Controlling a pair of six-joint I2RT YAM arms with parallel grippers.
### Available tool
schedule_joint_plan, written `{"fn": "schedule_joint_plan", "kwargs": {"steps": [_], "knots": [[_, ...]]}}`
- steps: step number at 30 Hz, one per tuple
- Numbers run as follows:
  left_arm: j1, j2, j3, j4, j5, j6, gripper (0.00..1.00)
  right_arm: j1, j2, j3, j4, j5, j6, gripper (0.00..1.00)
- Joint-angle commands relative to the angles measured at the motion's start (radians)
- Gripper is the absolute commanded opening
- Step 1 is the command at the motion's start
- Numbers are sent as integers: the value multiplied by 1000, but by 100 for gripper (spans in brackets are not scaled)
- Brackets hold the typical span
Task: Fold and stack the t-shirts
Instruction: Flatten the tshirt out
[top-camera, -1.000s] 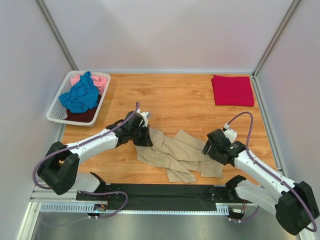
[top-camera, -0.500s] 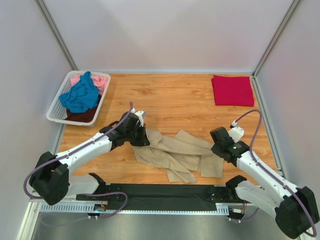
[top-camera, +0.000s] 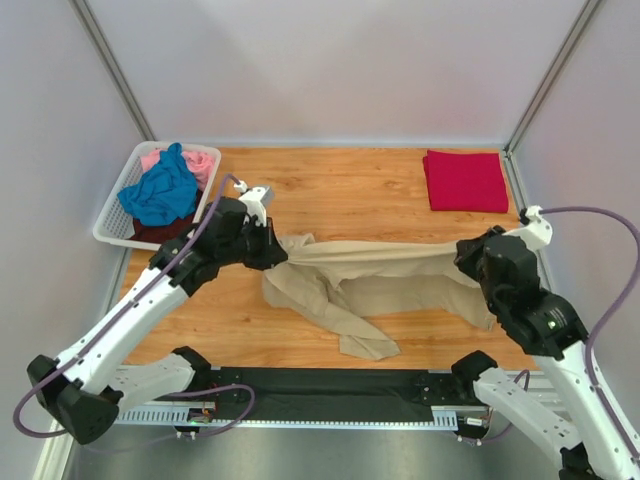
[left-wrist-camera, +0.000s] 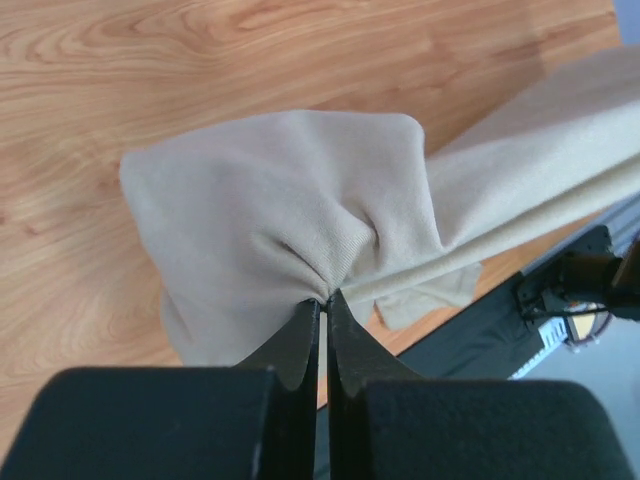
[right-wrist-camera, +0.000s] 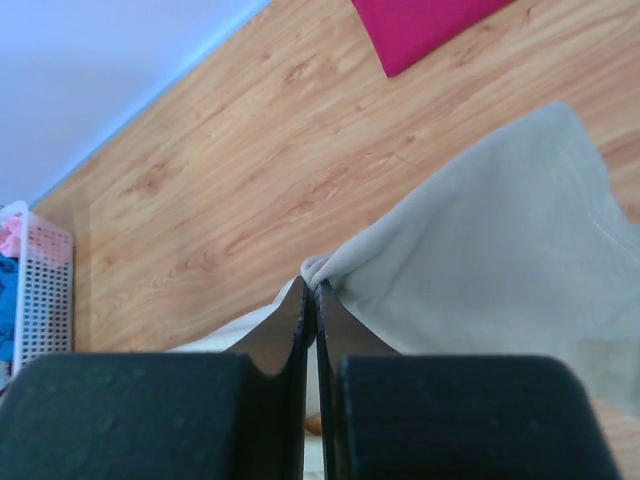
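Note:
A tan t-shirt (top-camera: 370, 285) hangs stretched between both arms above the middle of the table, its lower part trailing onto the wood. My left gripper (top-camera: 278, 250) is shut on its left end, the cloth (left-wrist-camera: 290, 220) bunched at the fingertips. On the right end my right gripper (top-camera: 468, 262) is shut too, pinching a fold of the tan cloth (right-wrist-camera: 480, 250). A folded crimson t-shirt (top-camera: 464, 180) lies flat at the back right. Blue (top-camera: 160, 188), pink (top-camera: 200, 160) and dark (top-camera: 160, 232) t-shirts are heaped in the basket.
The white lattice basket (top-camera: 112, 228) stands at the back left against the wall. A black strip (top-camera: 330, 388) runs along the near edge between the arm bases. White walls close in the table on three sides.
The right gripper has shut on the tan t-shirt. Both arms have lifted and pulled apart, the left going back-left and the right going right, stretching the shirt out between them.

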Motion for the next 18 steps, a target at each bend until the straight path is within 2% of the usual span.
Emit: {"fn": "schedule_joint_plan", "kwargs": {"steps": [1, 4, 5, 6, 8, 10, 11, 13, 15, 18], "knots": [[107, 115, 10, -70, 65, 65, 0, -4, 121, -12, 151, 86, -133, 0], [175, 227, 15, -50, 78, 74, 0, -4, 196, -81, 300, 31, -169, 0], [186, 286, 24, -50, 65, 77, 3, -6, 251, -123, 346, 6, -182, 1], [206, 317, 30, -46, 43, 80, 11, -6, 280, -138, 427, -27, -191, 1], [223, 403, 67, -50, 24, 89, 35, -11, 398, -137, 492, -40, -223, 3], [226, 428, 97, -56, -4, 110, 42, -32, 495, -96, 526, -61, -246, 5], [223, 413, 111, -47, 5, 132, 49, -40, 541, -71, 529, -74, -271, 8], [178, 326, 98, 23, 15, 190, 51, -69, 681, 21, 506, -121, -288, 12], [110, 257, 42, 112, -40, 230, 54, -89, 786, 82, 457, -165, -292, 18], [-22, 172, -45, 200, -33, 273, 54, -126, 857, 144, 424, -271, -294, 27]]}}
